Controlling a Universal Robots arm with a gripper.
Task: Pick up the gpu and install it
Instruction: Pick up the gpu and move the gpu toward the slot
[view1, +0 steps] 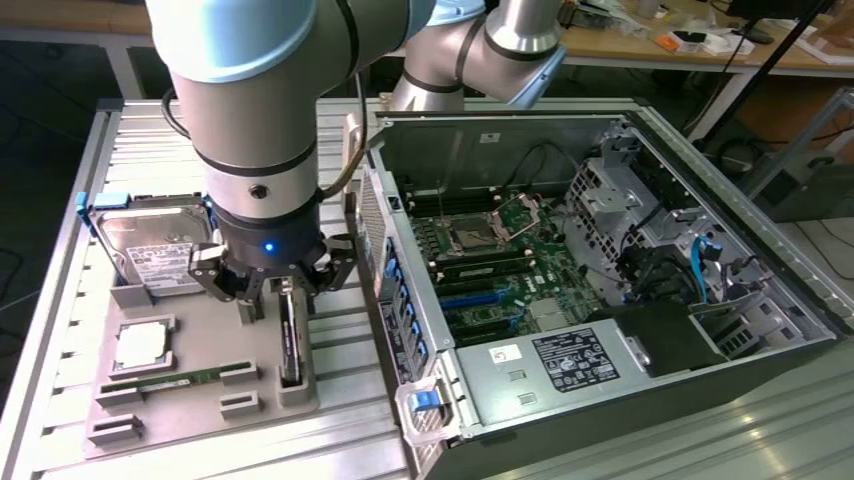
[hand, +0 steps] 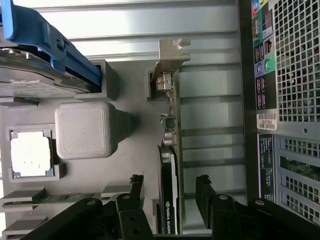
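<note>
- gpu (hand: 169, 200), standing on edge just beside the computer case (hand: 280, 100): "NVIDIA QUADRO" with a logo on its dark cover.
- barcode sticker (hand: 266, 121) on the case's rear panel: characters illegible.
- power supply label (view1: 574, 360) inside the case: print too small to read.

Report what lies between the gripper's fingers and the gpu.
Nothing. In the wrist view the open gripper straddles the gpu, which stands on edge, and the gap between the card and each finger is bare.

The gpu (hand: 169, 200) has a glossy black face and a silvery metal bracket (hand: 172, 52); the grey holder block (hand: 82, 129) is matt, fine-grained plastic; the ribbed tabletop (hand: 210, 30) is brushed metal
</note>
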